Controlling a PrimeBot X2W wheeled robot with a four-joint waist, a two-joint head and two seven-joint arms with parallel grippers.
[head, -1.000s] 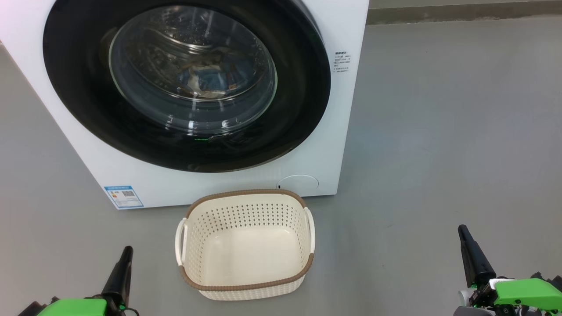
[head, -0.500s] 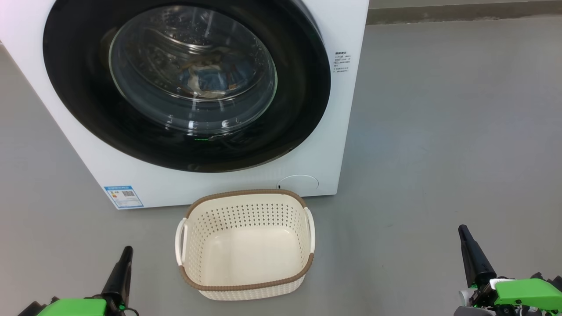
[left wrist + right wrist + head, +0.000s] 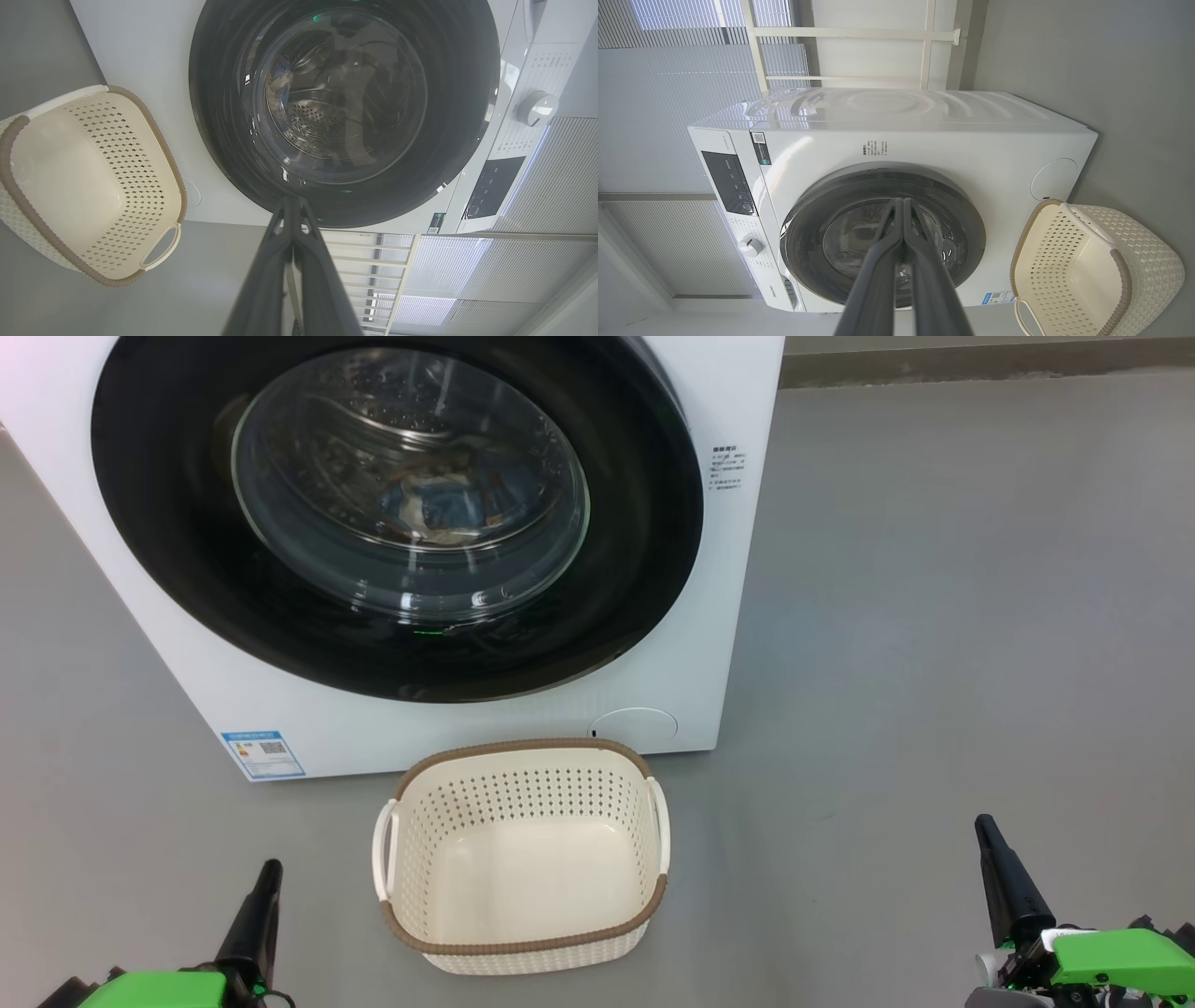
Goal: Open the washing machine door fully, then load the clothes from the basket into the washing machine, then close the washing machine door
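Basket (image 3: 524, 745) before closed washing machine door (image 3: 401, 513)

Your head camera looks steeply down, near the washing machine (image 3: 728, 616) and basket (image 3: 523, 745); both sideways-rolled wrist cameras share them.

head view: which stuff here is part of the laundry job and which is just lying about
Job: big white front-loading washing machine; its round black-rimmed glass door, shut; light blue fabric clothes behind the glass; cream perforated plastic basket, empty.
Just there: blue label sticker; round white flap; grey floor.
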